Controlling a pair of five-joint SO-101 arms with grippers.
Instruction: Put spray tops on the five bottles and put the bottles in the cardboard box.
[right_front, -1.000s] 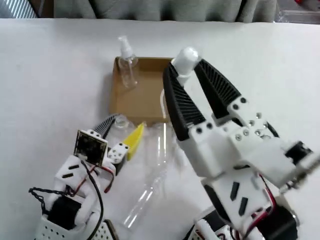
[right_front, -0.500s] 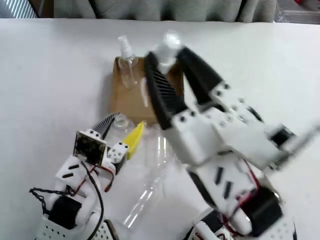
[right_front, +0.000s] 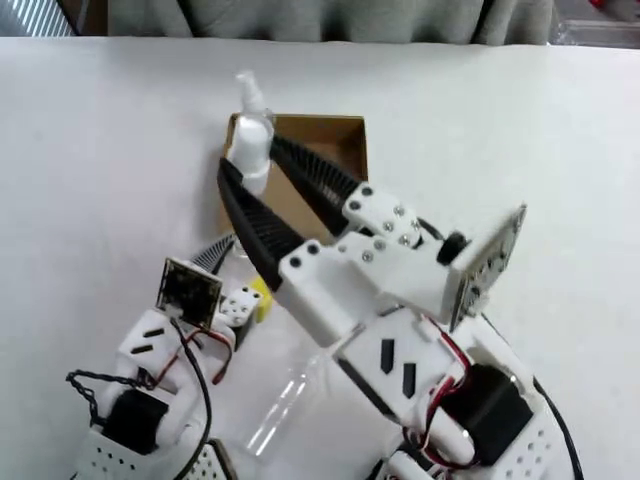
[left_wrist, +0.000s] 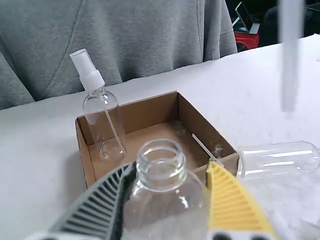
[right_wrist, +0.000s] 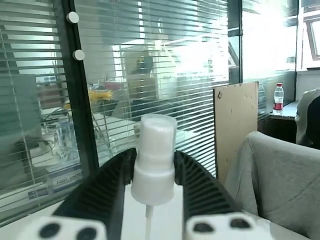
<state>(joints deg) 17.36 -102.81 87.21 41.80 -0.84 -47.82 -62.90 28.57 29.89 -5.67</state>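
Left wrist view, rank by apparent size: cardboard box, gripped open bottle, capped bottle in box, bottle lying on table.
1. cardboard box
2. gripped open bottle, enlarged by nearness to the camera
3. capped bottle and lying bottle look alike; not ranked

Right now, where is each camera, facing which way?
High view: above the table, looking down; both arms show.
Left wrist view: on left arm, facing the cardboard box; left tool clamps an open bottle.
Right wrist view: on right arm, facing window blinds; right tool grips a spray top.
Shared: high and left wrist show the box.
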